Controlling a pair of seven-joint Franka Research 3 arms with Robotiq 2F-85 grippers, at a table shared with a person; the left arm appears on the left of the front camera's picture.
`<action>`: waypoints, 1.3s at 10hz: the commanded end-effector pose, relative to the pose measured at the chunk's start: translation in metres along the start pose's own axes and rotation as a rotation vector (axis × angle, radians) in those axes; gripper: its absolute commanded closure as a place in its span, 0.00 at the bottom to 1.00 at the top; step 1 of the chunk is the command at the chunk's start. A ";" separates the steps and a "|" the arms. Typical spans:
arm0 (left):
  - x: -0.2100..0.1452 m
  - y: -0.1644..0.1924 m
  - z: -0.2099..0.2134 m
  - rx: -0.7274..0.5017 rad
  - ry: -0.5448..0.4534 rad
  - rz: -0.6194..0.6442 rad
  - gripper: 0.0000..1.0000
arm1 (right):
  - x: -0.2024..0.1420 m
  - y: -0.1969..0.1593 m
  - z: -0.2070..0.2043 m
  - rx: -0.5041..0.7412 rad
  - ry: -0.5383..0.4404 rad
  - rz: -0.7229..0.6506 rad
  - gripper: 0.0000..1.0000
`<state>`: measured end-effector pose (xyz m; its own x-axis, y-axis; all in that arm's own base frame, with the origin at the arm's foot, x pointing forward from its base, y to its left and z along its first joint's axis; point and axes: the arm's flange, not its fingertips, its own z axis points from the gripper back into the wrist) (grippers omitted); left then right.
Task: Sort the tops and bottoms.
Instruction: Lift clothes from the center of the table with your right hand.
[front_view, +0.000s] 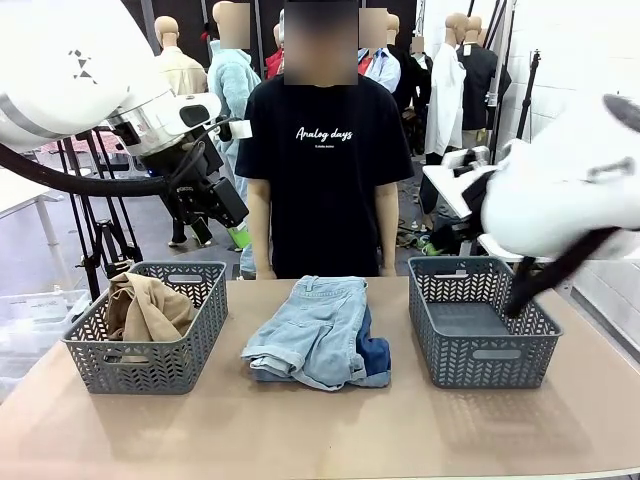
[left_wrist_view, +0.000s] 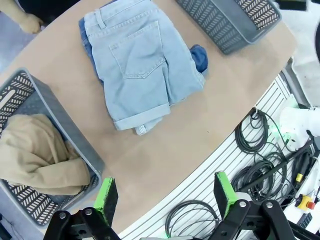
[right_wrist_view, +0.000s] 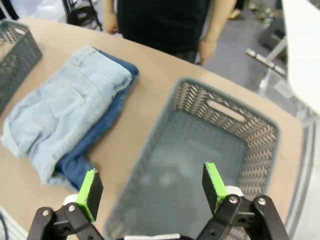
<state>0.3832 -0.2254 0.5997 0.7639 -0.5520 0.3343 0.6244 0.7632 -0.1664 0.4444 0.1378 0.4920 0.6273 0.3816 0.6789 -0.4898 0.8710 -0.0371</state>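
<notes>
Claws: left claw (left_wrist_view: 165, 195) and right claw (right_wrist_view: 152, 189) both apart, holding nothing | Denim: pale denim (front_view: 310, 325) folded atop dark denim (front_view: 375, 355), mid-surface (front_view: 300, 430), between the baskets | Handling: I judge it soft but hefty and floppy; pinch the thick waistband or cuff | Baskets: left basket (front_view: 150, 365) holds tan top (front_view: 145, 305); right basket (front_view: 450, 360) empty

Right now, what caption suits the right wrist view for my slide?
Open right gripper above a grey plastic lattice basket, beside folded pale-blue denim shorts.
</notes>
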 end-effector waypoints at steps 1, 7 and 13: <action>-0.001 0.000 0.003 0.000 0.003 -0.010 0.00 | 0.042 -0.023 -0.061 0.137 -0.007 0.001 0.00; -0.001 0.000 0.003 0.000 0.003 -0.010 0.00 | 0.057 0.028 -0.139 0.383 0.178 0.009 0.00; -0.001 0.000 0.003 0.000 0.003 -0.010 0.00 | 0.071 0.040 -0.110 0.357 0.057 0.023 0.00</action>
<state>0.3832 -0.2254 0.5999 0.7636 -0.5522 0.3347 0.6246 0.7630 -0.1663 0.5346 0.2347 0.4609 0.6369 0.4247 0.6435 -0.6804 0.7020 0.2101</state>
